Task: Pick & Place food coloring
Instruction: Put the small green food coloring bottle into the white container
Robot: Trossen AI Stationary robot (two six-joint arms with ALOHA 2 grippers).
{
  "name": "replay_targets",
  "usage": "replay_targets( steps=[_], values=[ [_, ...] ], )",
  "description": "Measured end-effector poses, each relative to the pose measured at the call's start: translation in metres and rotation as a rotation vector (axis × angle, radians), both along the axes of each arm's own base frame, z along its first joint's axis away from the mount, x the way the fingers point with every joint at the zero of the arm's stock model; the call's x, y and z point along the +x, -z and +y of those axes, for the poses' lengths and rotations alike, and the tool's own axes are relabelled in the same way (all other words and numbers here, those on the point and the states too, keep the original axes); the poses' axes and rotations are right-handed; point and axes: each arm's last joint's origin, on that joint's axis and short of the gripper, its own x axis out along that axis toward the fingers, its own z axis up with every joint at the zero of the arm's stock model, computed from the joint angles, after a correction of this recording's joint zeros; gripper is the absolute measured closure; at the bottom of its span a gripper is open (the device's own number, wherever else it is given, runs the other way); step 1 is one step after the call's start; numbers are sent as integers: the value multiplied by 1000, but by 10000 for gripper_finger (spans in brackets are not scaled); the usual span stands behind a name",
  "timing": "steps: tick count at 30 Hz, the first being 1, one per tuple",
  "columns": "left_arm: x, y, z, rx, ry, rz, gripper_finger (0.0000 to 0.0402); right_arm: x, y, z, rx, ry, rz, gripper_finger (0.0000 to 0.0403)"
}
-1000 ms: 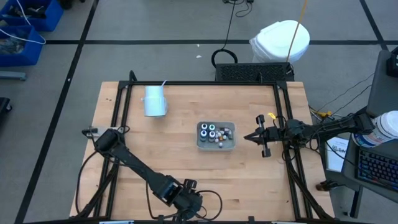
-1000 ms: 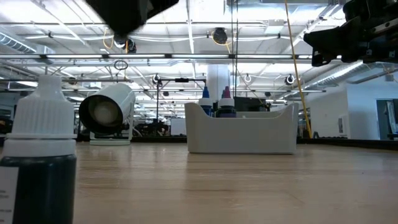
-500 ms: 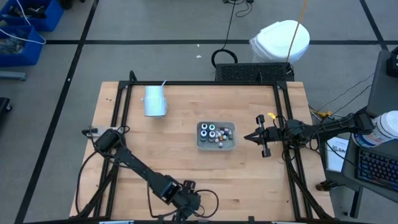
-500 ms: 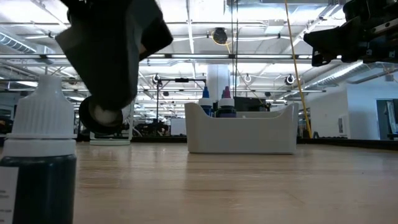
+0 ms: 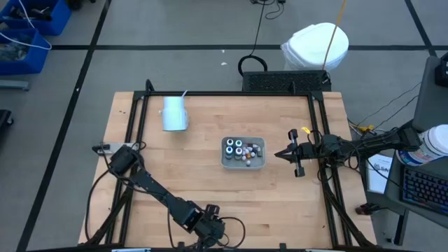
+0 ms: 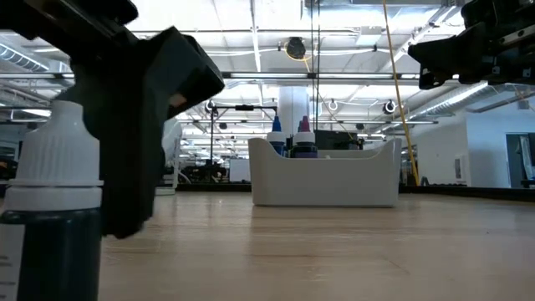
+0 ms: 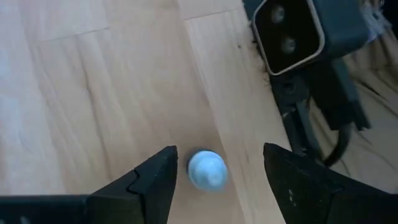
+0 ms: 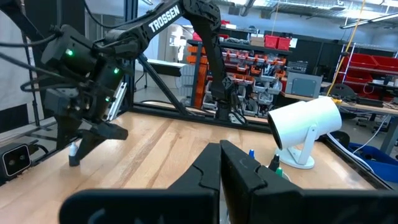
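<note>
Lone bottle: food coloring, white ribbed dropper cap, dark body; upright at worktop near edge.
Left hand: fingers spread wide, straddling the cap from above, not touching.
Grey tray: mid-worktop; holds other small bottles, white and teal tops.
Right hand: fingers pressed together, empty, hovering at worktop's right side.

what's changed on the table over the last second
The left gripper has come down around a lone food coloring bottle at the table's near edge, fingers open on either side, not gripping. The right gripper, grey tray and white lamp stayed put.
</note>
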Motion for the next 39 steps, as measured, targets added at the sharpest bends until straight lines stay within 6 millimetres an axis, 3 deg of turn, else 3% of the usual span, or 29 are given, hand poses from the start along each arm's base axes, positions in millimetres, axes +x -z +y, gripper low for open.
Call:
replay_targets(
  steps=[10, 23, 28, 39],
  values=[
    [4, 4, 6, 4, -13, 15, 181, 0, 1, 0, -1, 0, 7, 403],
    [7, -4, 4, -10, 3, 21, 292, 0, 1, 0, -1, 0, 7, 403],
    [12, -22, 5, 15, 73, 38, 348, 0, 1, 0, -1, 0, 7, 403],
    [28, -72, 17, 118, 140, 1, 348, 0, 1, 0, -4, 1, 7, 403]
  ],
)
